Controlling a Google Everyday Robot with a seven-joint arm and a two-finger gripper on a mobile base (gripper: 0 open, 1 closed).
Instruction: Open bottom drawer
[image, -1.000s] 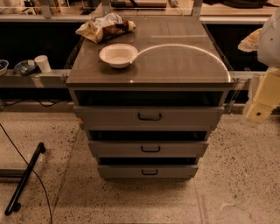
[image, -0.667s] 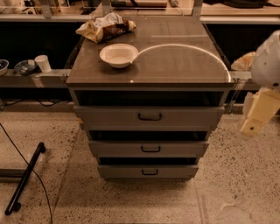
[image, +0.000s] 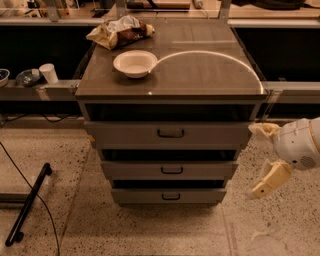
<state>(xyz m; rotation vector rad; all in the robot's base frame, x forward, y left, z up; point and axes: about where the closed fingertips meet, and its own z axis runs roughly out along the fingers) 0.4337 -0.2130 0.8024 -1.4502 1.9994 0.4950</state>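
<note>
Three grey drawers are seen stacked in a metal cabinet (image: 200, 75) on a speckled floor. The bottom drawer (image: 145, 196) is set lowest, just above the floor and under the middle drawer (image: 135, 170), and its small dark loop handle (image: 171, 196) is touched by nothing. The top drawer (image: 125, 135) is shown above both, with dark gaps between the fronts.

The gripper (image: 252, 162) is held to the right of the cabinet, near the level of the middle drawer and apart from all three fronts. Its two pale fingers (image: 270, 179) are spread wide, one raised towards the top drawer's right end and one angled down towards the floor, and nothing is gripped between them.

On the cabinet's top, a white bowl (image: 135, 63) is placed at the left, with a crumpled snack bag (image: 120, 32) just beyond it at the far edge. A white cup (image: 49, 73) is seen on a ledge to the left, and a black bar (image: 27, 205) is laid on the floor near the left.
</note>
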